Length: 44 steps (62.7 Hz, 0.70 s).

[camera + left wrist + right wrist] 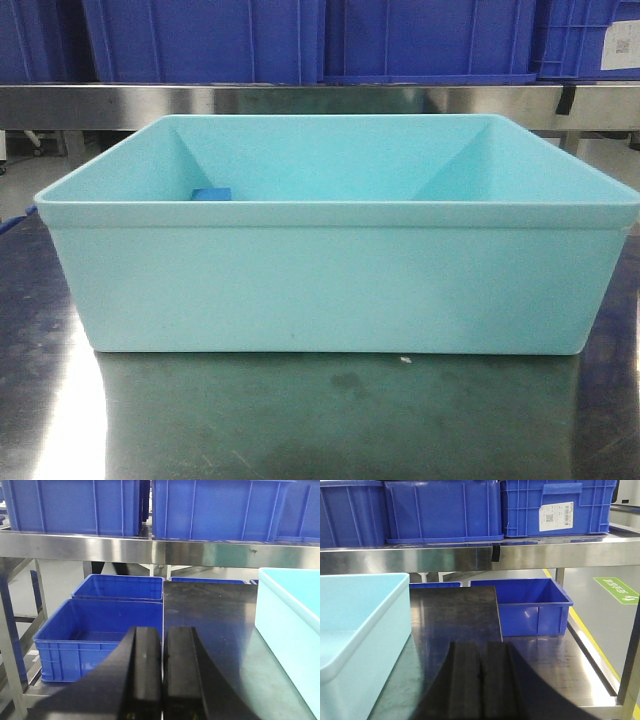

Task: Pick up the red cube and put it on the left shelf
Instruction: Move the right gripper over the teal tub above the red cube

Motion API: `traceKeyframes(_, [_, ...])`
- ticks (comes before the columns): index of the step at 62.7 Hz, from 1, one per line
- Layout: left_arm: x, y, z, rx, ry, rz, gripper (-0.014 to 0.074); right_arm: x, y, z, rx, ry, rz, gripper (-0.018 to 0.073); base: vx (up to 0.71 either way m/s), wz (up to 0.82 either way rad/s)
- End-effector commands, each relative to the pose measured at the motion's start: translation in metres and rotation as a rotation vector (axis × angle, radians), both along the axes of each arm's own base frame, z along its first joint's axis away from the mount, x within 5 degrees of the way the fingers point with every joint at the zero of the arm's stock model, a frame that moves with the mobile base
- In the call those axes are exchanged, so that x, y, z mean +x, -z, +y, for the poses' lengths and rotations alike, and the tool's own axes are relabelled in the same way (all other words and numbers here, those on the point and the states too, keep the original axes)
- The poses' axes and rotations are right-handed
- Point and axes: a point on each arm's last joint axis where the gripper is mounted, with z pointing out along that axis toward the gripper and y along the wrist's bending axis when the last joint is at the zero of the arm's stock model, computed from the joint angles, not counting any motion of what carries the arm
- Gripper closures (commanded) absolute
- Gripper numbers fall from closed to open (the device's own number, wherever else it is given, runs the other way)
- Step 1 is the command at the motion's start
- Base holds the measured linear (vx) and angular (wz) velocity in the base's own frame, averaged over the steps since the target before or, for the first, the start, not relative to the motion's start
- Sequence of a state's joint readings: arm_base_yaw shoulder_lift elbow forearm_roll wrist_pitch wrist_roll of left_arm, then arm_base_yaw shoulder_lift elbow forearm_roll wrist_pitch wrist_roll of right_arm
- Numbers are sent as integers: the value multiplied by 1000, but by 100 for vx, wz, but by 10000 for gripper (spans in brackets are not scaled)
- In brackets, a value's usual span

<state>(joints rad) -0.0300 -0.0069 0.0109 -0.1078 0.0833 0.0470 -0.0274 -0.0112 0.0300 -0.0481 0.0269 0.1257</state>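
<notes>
The red cube is out of view in every frame. A pale teal tub [330,270] fills the front view on the steel table; only a small blue block [211,194] shows inside it, near its left wall. My left gripper [162,632] is shut with nothing between its black fingers, and the tub's edge [290,625] lies to its right. My right gripper [480,647] is also shut and empty, with the tub [360,630] to its left. Neither gripper appears in the front view.
A steel shelf [320,100] runs behind the tub with blue crates [200,40] on it. More blue crates [95,635] sit low beyond the table's left side, and one blue crate [525,605] stands at the right. The table's bare, shiny top looks dark.
</notes>
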Motion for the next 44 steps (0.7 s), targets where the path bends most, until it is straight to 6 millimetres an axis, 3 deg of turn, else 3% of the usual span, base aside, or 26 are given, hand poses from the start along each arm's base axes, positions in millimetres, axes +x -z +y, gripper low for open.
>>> traceKeyframes(1, [0, -1, 1, -15, -5, -82, 495, -4, -17, 0, -15, 0, -130, 503, 0, 0])
traceKeyframes(44, [0, -1, 1, -15, -5, -82, 495, -4, -17, 0, -15, 0, -131, 503, 0, 0])
